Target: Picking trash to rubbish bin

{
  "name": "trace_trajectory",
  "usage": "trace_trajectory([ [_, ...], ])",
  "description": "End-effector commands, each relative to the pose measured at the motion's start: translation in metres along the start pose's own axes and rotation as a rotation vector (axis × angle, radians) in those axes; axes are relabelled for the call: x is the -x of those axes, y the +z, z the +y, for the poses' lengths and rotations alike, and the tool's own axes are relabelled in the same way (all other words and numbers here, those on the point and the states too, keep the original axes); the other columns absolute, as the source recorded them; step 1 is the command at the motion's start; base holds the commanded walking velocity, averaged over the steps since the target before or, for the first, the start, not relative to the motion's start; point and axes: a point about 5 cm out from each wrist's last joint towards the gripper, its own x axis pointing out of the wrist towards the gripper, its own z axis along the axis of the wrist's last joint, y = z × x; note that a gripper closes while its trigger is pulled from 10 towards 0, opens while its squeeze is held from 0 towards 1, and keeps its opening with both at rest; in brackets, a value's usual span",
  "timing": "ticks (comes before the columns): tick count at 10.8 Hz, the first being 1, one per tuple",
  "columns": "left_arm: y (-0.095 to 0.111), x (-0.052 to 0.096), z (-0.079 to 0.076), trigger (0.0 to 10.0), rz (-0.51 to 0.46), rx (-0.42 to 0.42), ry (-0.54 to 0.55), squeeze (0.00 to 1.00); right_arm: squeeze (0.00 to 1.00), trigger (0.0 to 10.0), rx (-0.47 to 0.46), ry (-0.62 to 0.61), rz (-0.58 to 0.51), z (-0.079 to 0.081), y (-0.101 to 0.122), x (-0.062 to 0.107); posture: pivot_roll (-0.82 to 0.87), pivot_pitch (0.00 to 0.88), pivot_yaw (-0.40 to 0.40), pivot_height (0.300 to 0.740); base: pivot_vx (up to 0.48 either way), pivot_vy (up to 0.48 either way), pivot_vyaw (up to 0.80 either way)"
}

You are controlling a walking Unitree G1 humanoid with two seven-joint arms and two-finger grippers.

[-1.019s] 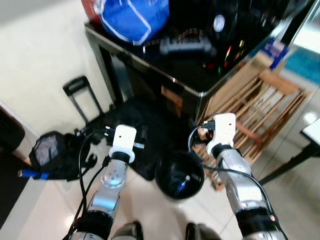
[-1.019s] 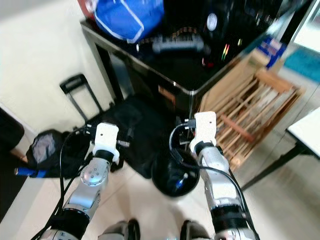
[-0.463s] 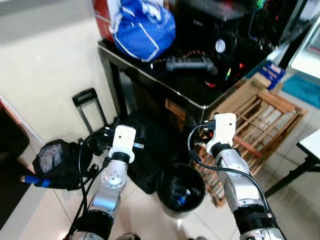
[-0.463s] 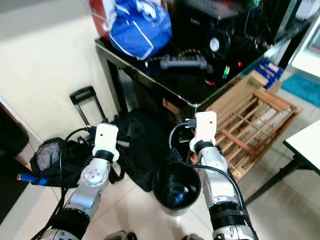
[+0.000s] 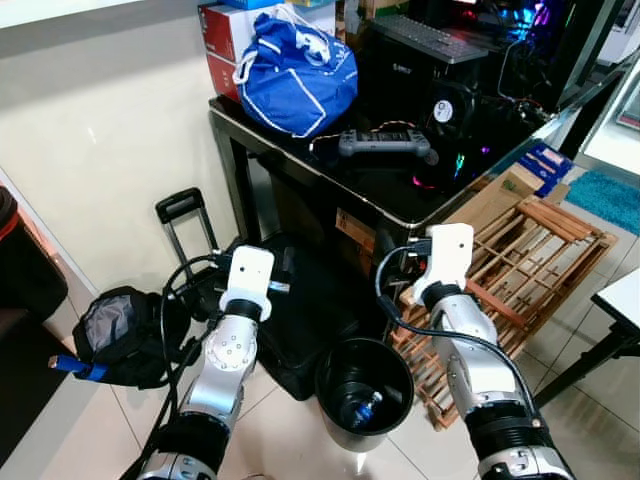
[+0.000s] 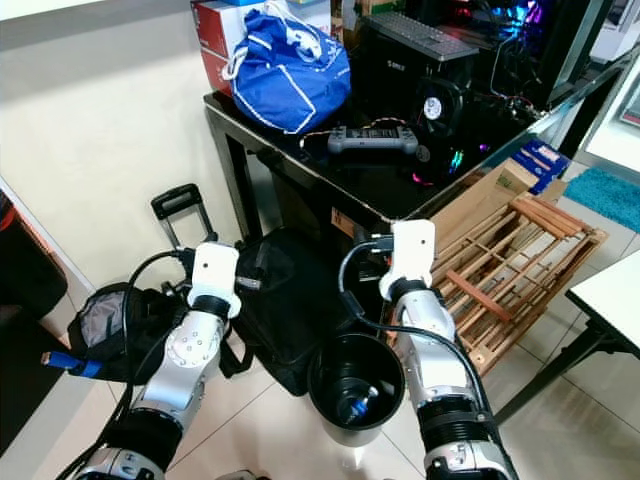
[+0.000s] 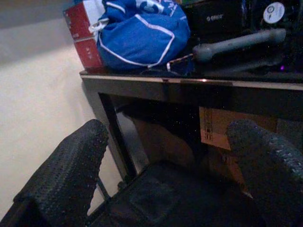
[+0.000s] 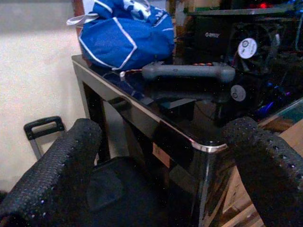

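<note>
So the robot is standing right over a round black plastic rubbish bin (image 5: 363,392) on the pale tiled floor (image 5: 60,440), with both arms raised in front of it. There's something small already lying at the bottom of the bin, a bluish crumpled thing (image 5: 362,408), can't really tell what it is.

Left gripper (image 7: 161,165) is spread wide with nothing between its fingers (image 7: 66,175), aimed at the dark underside of a glossy black table (image 5: 400,190). Right gripper (image 8: 165,165) is the same: fingers (image 8: 57,165) wide apart, empty, looking at the table edge.

On the table: a soft blue drawstring fabric bag (image 5: 295,70) leaning on red cardboard boxes (image 5: 228,40), a grey handheld controller (image 5: 385,146) and a black PC tower with lit fans (image 5: 450,85). None of that reads as trash to me. On the floor there's a black trolley case with a pull handle (image 5: 300,300), a small dark mesh backpack (image 5: 115,335) by the wall, and a wooden slatted rack (image 5: 520,250) leaning against the table.

Honestly I can't pick out a loose piece of trash outside the bin here. If the bit in the bin is typical, I'd guess light and crumply, so it'd squash under the fingers and a firm pinch across the middle should do. Slippery if it's a plastic wrapper, probably.
</note>
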Motion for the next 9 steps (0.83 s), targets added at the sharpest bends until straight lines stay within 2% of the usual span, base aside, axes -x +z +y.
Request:
trace_trajectory([
  [1,0.0031,-0.0037,0.0004,10.0,-0.014,0.003,0.017,0.0,0.0,10.0,-0.011,0.0,-0.013,0.0003,0.003,-0.0037,-0.01,0.0,0.054,0.74,0.0,0.0,0.0],
  [9,0.0053,-0.0097,-0.005,10.0,-0.034,0.016,-0.003,0.0,0.0,10.0,-0.009,-0.005,-0.016,0.0,-0.001,-0.0049,-0.03,0.0,0.053,0.74,0.0,0.0,0.0],
])
